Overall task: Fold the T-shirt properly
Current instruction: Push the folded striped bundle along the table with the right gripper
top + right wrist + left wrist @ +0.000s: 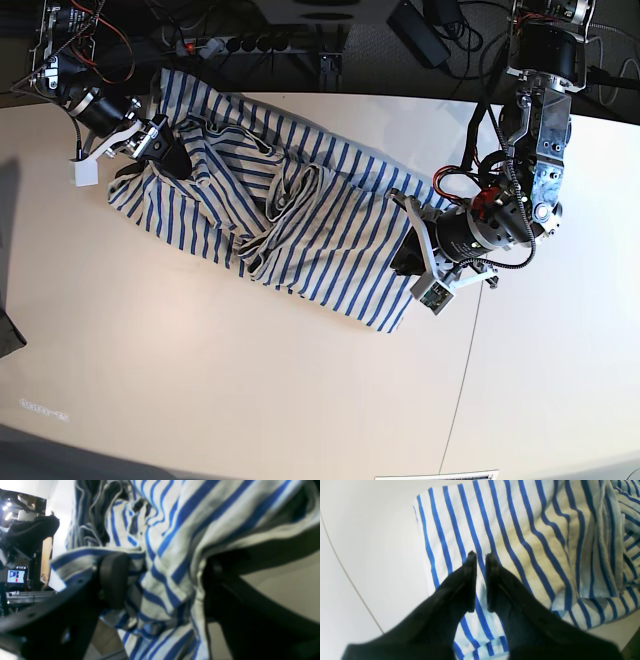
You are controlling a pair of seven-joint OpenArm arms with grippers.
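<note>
Black fingers of our left gripper (481, 555) stand nearly pressed together above the T-shirt (290, 215), pinching nothing. We read no label or writing on the cloth. Our right gripper (160, 580) has its jaws spread wide with bunched striped fabric between them. Only the base view shows the whole shirt, crumpled diagonally across the white table (200, 380), between both arms.

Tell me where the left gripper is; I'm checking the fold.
In the base view the left gripper sits right of centre, over the T-shirt at its right end.
</note>
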